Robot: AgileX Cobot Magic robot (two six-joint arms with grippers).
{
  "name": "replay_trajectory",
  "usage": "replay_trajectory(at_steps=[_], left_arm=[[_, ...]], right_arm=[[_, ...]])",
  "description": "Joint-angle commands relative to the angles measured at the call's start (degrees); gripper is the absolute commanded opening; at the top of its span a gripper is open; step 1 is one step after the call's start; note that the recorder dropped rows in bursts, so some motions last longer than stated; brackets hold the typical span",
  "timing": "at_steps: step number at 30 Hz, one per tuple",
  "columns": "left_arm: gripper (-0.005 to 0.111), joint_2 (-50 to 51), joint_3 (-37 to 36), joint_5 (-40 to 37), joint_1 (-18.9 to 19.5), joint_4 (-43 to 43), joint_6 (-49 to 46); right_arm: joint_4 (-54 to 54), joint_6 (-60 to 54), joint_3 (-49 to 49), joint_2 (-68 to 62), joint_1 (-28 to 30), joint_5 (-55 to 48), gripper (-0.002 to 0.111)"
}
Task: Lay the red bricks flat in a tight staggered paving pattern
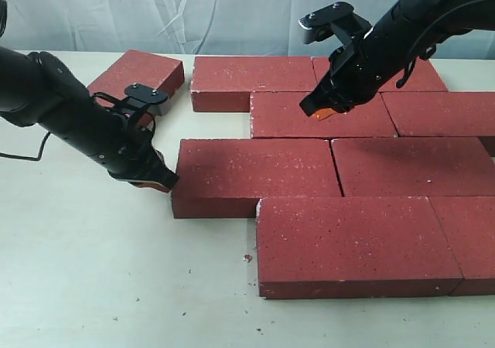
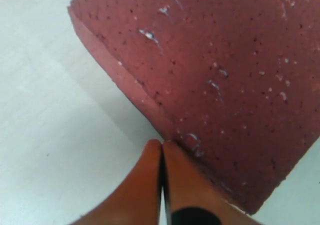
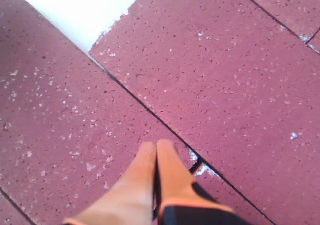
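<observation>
Surface: pale table (image 1: 93,286) in front of a white curtain (image 1: 155,8).
Bricks: red bricks (image 1: 356,240) lie flat in staggered rows, centre to right of frame; a stray brick (image 1: 139,73) sits angled at upper left, apart from them.
Left gripper (image 1: 158,179): closed, empty, tips at the left end of the third-row brick (image 1: 255,174).
Right gripper (image 1: 321,110): closed, empty, tips above a second-row brick (image 1: 363,120).
Relation: third-row brick extends rightward from the left gripper, long axis across frame; left arm nearer.

The red bricks (image 1: 259,170) are dark red with white flecks, the table (image 1: 93,271) pale cream.
</observation>
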State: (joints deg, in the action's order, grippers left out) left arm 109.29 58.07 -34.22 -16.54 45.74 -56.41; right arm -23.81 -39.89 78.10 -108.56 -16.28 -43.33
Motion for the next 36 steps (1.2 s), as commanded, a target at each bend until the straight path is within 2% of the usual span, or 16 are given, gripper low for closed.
replay_trajectory(at_steps=[1, 3, 7, 9, 11, 12, 14, 16, 18, 22, 30, 32, 36], left_arm=[[0.000, -1.1, 0.2, 0.6, 1.8, -4.2, 4.4], [0.000, -2.2, 0.2, -0.3, 3.2, -7.6, 7.5], [0.000, -6.3, 0.2, -2.0, 4.4, -8.3, 8.1], [0.000, -9.6, 1.0, 0.5, 4.4, -8.3, 6.6], [0.000, -11.4, 1.9, 16.5, 4.4, -7.7, 4.9], [0.000, -10.6, 2.7, 30.2, 4.4, -5.5, 4.9], [0.000, -8.4, 5.6, 37.2, 4.9, -5.1, 4.9], [0.000, -5.9, 9.9, 33.7, 5.8, -5.4, 4.9], [0.000, -0.6, 18.2, 22.8, 7.1, -6.6, 5.3], [0.000, 7.0, 30.7, 15.6, 7.9, -9.5, 12.2], [0.000, 22.5, 55.6, -0.1, 7.9, -42.8, 43.1], [0.000, 25.6, 60.6, -2.2, 7.9, -45.7, 46.4], [0.000, 30.5, 68.2, -0.7, 7.7, -43.6, 46.5]], right_arm=[[0.6, -0.5, -0.2, 0.0, 0.3, 0.6, -0.001], [0.8, -0.5, -0.2, 0.0, 0.3, 0.8, -0.001], [0.8, -0.5, -0.2, 0.0, 0.3, 1.0, -0.001], [0.8, -0.5, -0.2, 0.0, 0.3, 1.7, -0.001], [0.1, -0.5, -0.2, 0.0, 0.3, 1.7, -0.001], [-0.1, -0.5, -0.2, 0.0, 0.3, 1.8, -0.001], [-0.2, -0.5, -0.2, 0.0, 0.2, 1.9, -0.001], [-0.3, -0.5, -0.2, 0.0, 0.2, 2.0, -0.001], [-0.3, -0.5, -0.2, 0.0, 0.2, 2.5, -0.001], [-1.4, -0.5, -0.2, 0.0, 0.2, 2.7, -0.001], [-2.4, -0.5, -0.2, 0.0, 0.2, 3.3, -0.001], [-2.4, -0.5, -0.2, 0.0, 0.2, 3.8, -0.001], [-2.4, -0.5, -0.2, 0.0, 0.2, 4.5, -0.001]])
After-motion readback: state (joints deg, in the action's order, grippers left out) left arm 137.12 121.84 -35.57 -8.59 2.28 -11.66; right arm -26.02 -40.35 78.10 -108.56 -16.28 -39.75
